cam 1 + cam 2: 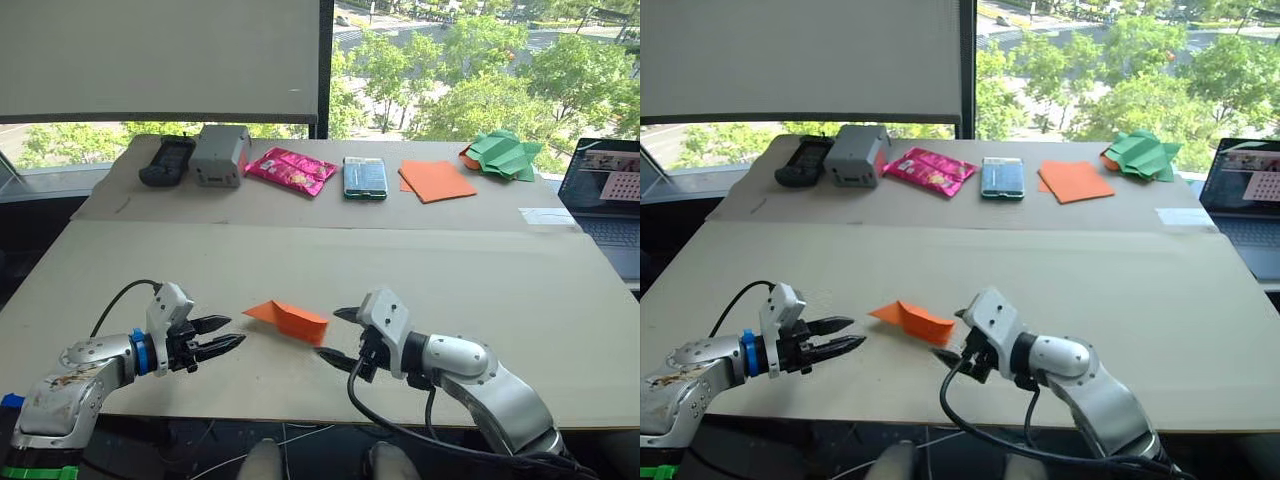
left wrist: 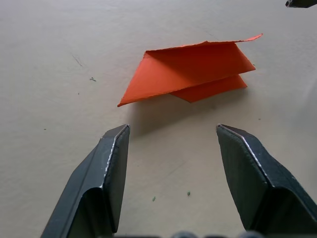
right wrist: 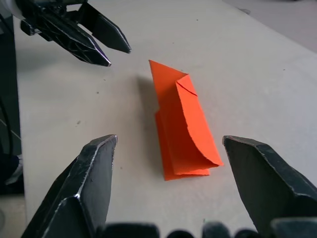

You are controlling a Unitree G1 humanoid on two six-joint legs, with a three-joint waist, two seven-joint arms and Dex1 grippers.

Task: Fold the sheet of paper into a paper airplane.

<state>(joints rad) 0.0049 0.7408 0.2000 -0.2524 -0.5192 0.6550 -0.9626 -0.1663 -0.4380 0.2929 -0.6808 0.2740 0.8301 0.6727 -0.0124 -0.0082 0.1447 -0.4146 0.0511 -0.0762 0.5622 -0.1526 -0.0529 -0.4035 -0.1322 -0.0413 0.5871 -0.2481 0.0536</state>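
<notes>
- Left eye view puts the sheet of paper point(image 1: 288, 319) on the near part of the worktop point(image 1: 470, 270), lying between my two end effectors and touched by neither.
- From what I see, it is already folded several times: a pointed tip toward my left arm, a squared-off end toward my right, layers stacked on each other (the top flap curls up a little instead of lying flat).
- My left end effector point(image 1: 222, 336) sits just beside the pointed tip, fingers apart and holding nothing; the left wrist view shows the tip ahead of the gap between them.
- My right end effector point(image 1: 338, 337) sits just beside the blunt end, fingers wide apart and empty as well.
- I judge the task to be well past halfway: the nose and body folds look done, but I cannot make out spread wings, so this does not yet read as a finished plane.
- Left to do, in my estimate: press the loose flap flat, then fold down the wings.
- Far across the worktop lie a smooth orange square point(image 1: 437, 180) and green crumpled paper point(image 1: 505, 155), well apart from my work.
</notes>
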